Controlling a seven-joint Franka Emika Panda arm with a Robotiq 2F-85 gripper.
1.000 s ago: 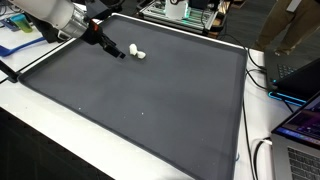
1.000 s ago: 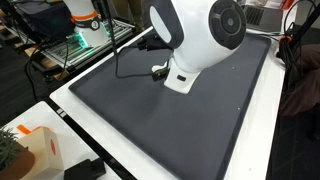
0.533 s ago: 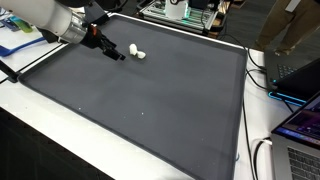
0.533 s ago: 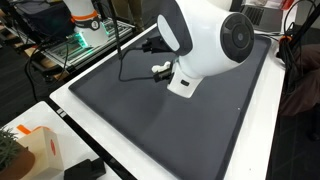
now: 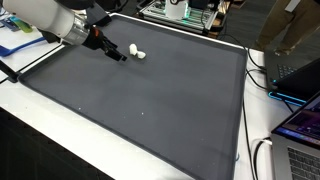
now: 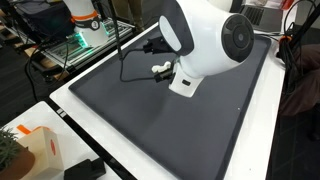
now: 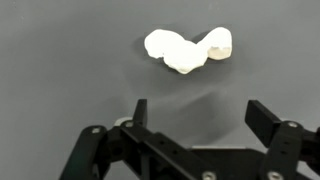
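Wrist view: white lump [image 7: 187, 50] ahead of claw [image 7: 200, 112].

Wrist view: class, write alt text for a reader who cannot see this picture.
A small white lumpy object lies on a dark grey mat, just beyond the black gripper. The gripper's jaws stand wide apart and touch nothing.

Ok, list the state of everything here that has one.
gripper: open, empty.
black mat: laid flat.
white lump: lying on the black mat, untouched, just ahead of the open jaws.
laptop: lid open, screen lit.
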